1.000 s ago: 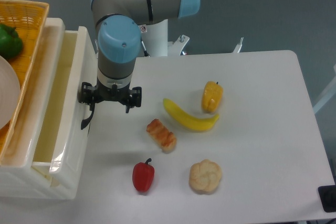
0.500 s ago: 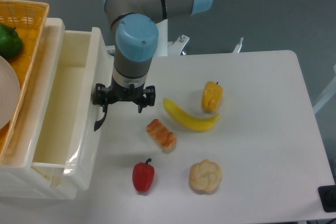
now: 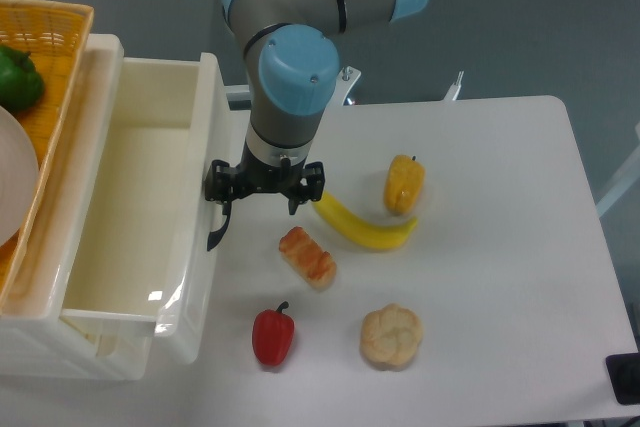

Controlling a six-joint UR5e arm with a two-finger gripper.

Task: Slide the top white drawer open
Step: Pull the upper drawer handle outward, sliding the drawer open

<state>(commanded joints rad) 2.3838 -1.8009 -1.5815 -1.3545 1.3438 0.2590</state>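
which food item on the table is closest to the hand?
The banana: its left tip lies right beside the hand. The bread roll sits lower, clearly apart.

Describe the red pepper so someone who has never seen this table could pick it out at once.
Start at the white cabinet's pulled-out top white drawer on the left of the table. Just right of the drawer's near front corner lies the red pepper, beside a pale round bun. It is the only red item, glossy, with a dark stem.
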